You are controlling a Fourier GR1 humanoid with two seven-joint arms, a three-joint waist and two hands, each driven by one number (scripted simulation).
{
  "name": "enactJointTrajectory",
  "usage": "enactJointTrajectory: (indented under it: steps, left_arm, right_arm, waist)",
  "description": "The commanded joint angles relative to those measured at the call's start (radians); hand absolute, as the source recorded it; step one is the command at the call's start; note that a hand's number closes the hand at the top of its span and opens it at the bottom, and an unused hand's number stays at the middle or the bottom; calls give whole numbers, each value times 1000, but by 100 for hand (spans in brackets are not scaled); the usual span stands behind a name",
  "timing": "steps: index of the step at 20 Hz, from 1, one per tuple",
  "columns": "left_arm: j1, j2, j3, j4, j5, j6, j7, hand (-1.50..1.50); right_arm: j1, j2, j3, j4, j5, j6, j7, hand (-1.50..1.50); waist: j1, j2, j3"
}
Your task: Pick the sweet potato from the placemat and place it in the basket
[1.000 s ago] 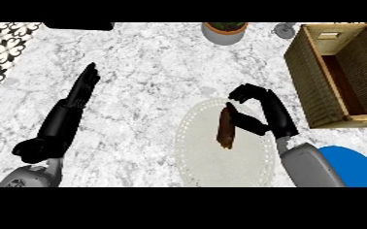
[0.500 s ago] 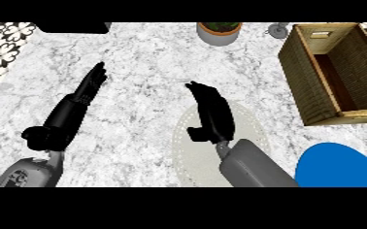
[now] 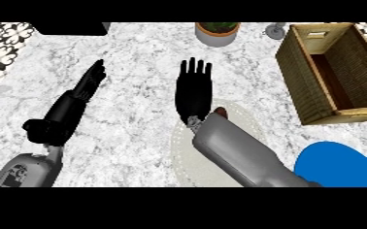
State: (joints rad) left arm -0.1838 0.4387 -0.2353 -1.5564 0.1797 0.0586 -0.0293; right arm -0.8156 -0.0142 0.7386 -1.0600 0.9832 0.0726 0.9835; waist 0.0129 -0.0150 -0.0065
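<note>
The sweet potato [image 3: 221, 111] shows only as a small brown tip on the pale oval placemat [image 3: 252, 126]; my right forearm hides the rest of it. My right hand [image 3: 193, 93] lies open just beyond the placemat's far edge, fingers straight and pointing away, holding nothing. The woven basket [image 3: 304, 83] stands at the right, its inside bare, well apart from the hand. My left hand [image 3: 89, 80] rests open on the counter at the left, fingers straight.
A potted plant [image 3: 217, 32] and a small grey stemmed object [image 3: 276, 29] stand at the counter's far edge. A black block [image 3: 70, 27] sits at the far left. A blue round shape [image 3: 334, 165] fills the lower right corner.
My right hand has left the sweet potato, swung left and forward, and straightened from a curl into a flat open hand. The forearm now covers the sweet potato. The left hand barely moved.
</note>
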Motion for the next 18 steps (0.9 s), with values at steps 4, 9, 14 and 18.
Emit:
enactJointTrajectory:
  steps: [4,9,14,18]
  left_arm:
    - [-42,-9,3,28,-4,-9,14,0]
    - [-40,-18,7,17,8,-19,24,0]
    - [10,-5,37,25,9,-24,-19,0]
    - [-15,1,52,33,5,-26,-6,0]
  right_arm:
    - [-111,13,-32,-82,-279,417,284,-150]
    - [-163,13,-26,-157,-424,436,431,-150]
    - [-176,13,-59,-234,-446,468,489,-150]
    - [-179,13,-31,-237,-465,480,501,-150]
  waist:
    - [9,5,3]
    - [11,2,4]
    - [-21,-2,5]
    - [-24,-1,5]
